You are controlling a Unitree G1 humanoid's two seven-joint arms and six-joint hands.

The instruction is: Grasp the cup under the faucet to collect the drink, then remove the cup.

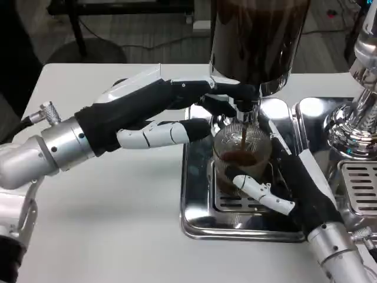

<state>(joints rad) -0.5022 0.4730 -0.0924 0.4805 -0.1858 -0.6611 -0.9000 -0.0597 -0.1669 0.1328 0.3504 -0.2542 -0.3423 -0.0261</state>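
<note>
Right hand [294,191] grips cup [241,154] under faucet [245,112]; left hand [154,112] presses faucet lever.

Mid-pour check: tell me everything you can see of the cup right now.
The cup is clear, ribbed and looks like glass or plastic. It stands upright on the shiny metal drip tray, directly under the faucet. A thin dark stream falls into it, and dark drink fills the lower part. The right hand wraps its front side, a white finger across it.
</note>
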